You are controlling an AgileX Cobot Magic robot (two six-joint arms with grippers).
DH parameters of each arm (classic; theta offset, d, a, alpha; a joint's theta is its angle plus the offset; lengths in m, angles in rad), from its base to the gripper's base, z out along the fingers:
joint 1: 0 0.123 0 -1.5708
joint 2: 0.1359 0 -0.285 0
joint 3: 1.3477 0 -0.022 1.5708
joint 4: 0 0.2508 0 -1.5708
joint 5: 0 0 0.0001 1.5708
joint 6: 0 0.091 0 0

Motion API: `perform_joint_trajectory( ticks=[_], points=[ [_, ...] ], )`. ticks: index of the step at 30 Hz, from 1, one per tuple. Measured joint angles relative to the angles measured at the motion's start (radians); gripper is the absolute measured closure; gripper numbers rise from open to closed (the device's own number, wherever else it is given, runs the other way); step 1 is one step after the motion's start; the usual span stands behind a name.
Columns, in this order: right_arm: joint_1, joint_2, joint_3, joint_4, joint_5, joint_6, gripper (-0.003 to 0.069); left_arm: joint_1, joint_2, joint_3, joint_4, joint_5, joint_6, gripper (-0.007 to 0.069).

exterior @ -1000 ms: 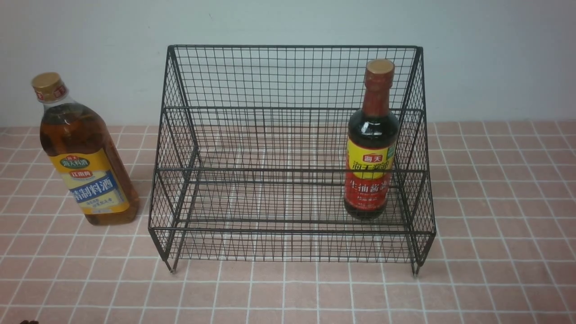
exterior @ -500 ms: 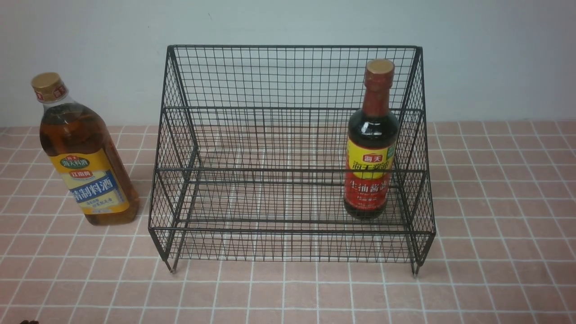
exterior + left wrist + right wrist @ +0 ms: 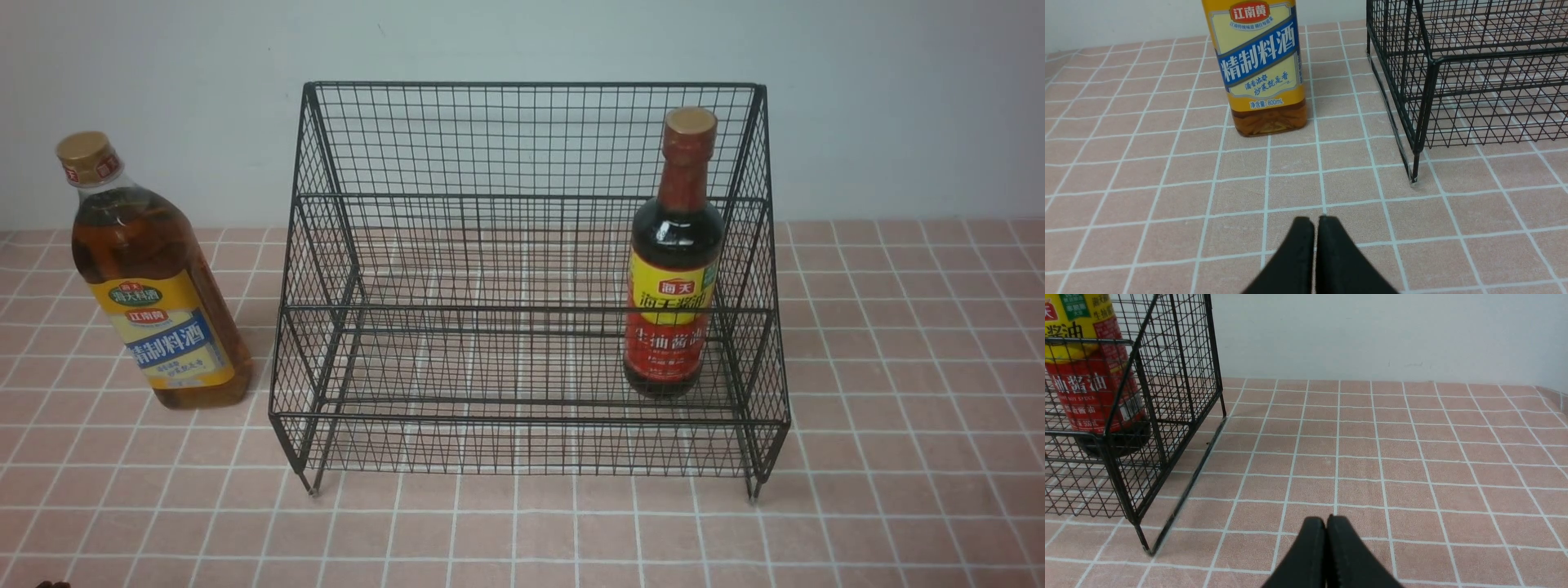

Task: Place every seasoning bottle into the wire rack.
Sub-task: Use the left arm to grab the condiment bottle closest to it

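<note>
The black wire rack (image 3: pixel 531 196) stands mid-table. The dark soy-sauce bottle (image 3: pixel 673 269) stands upright inside it, on the lower tier at the right end; it also shows in the right wrist view (image 3: pixel 1090 388). The amber bottle (image 3: pixel 151 278) with the gold cap stands upright on the tiles left of the rack; it also shows in the left wrist view (image 3: pixel 1261 65). My left gripper (image 3: pixel 1316 220) is shut and empty, low over the tiles, short of the amber bottle. My right gripper (image 3: pixel 1326 520) is shut and empty, to the right of the rack (image 3: pixel 1126 428). Neither gripper shows in the front view.
The table is covered in pink tiles (image 3: pixel 898 367) with white grout. A pale wall (image 3: pixel 898 98) rises right behind the rack. The rack's front left foot (image 3: pixel 1414 179) stands to one side of the left gripper.
</note>
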Motion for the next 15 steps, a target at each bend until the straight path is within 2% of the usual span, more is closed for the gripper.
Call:
perform_joint_trajectory(
  ticks=[12, 15],
  points=[
    [0.000, 0.000, 0.000, 0.000, 0.000, 0.000, 0.0671, 0.000, 0.000, 0.000, 0.001, 0.000, 0.000, 0.0631],
    [0.000, 0.000, 0.000, 0.000, 0.000, 0.000, 0.0671, 0.000, 0.000, 0.002, -0.016, -0.045, -0.013, 0.0631]
  ],
)
